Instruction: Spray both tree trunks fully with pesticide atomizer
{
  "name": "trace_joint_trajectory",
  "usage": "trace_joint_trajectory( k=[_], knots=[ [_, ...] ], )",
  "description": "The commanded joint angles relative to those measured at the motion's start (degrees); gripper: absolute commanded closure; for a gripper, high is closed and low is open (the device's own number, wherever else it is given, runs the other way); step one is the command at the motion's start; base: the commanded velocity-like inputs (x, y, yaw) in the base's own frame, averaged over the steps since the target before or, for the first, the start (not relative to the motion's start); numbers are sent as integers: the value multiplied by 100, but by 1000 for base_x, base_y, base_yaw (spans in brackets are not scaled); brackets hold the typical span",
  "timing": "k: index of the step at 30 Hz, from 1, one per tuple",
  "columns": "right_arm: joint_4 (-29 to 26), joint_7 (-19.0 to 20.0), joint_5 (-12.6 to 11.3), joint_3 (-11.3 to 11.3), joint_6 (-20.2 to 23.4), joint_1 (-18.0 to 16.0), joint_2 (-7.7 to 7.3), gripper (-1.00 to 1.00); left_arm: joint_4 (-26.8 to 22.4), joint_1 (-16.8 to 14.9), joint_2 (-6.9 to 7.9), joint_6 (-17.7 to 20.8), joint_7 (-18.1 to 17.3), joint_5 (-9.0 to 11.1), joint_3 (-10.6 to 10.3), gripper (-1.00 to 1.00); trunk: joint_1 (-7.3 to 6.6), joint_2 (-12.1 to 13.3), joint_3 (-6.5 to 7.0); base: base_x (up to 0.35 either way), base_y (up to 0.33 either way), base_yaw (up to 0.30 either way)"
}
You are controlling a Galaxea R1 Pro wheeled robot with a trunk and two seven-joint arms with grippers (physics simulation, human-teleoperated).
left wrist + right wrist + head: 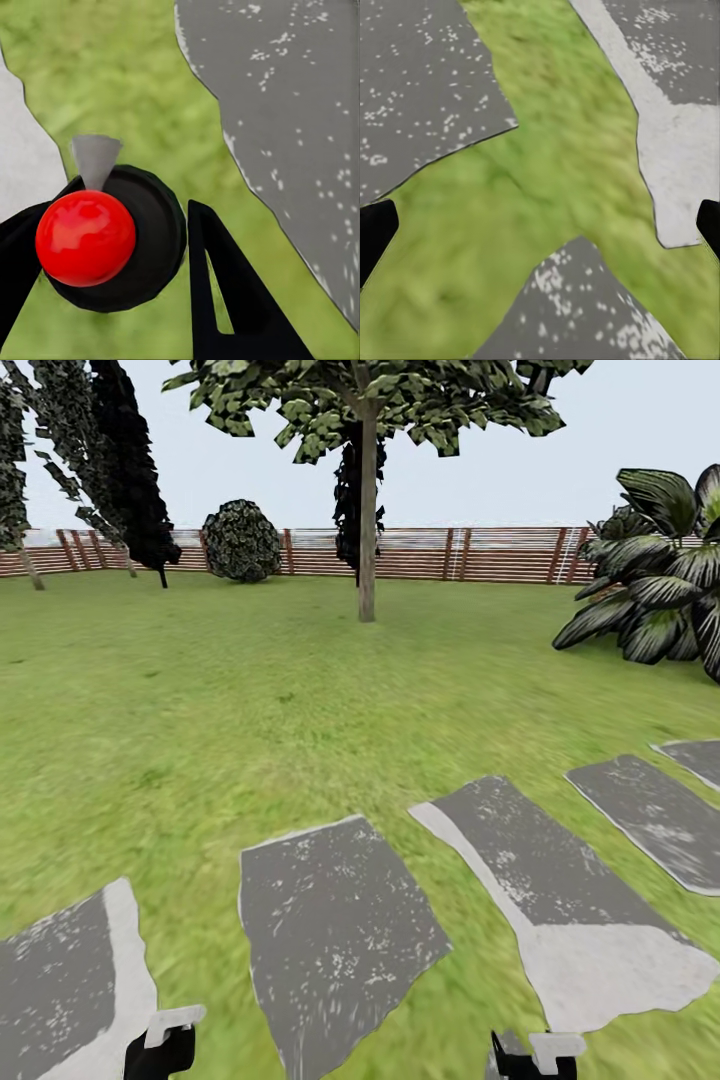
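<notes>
In the left wrist view the pesticide atomizer (85,238), a dark round bottle with a shiny red top, sits between the black fingers of my left gripper (112,236), which is shut on it above grass. My right gripper (540,229) is open, its fingers (373,236) wide apart over grass and stone. Both grippers peek in at the bottom of the head view, left (160,1048) and right (535,1055). A tall tree with a straight beige-grey trunk (367,520) and a green crown stands far ahead across the lawn (250,680).
Grey stepping stones (335,930) cross the grass just ahead of me. A brown slat fence (480,553) closes the far side. A black cone-shaped tree (130,470) and a round dark bush (242,541) stand along it, and a big broad-leaved plant (660,580) stands nearer to me on the right.
</notes>
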Motion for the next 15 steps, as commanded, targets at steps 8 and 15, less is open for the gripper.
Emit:
trace_joint_trajectory(
  k=[8, 15],
  knots=[
    [4, -2, 3, 0, -17, -3, 0, -100, 0, -4, -2, -15, -25, 8, 23, 100, 2, -2, -5, 338, 0, 0],
    [1, -2, 3, 0, -17, -3, 0, -100, -1, -4, -2, -15, -26, 8, 23, 100, 2, -2, -5, 338, 0, 0]
  ],
)
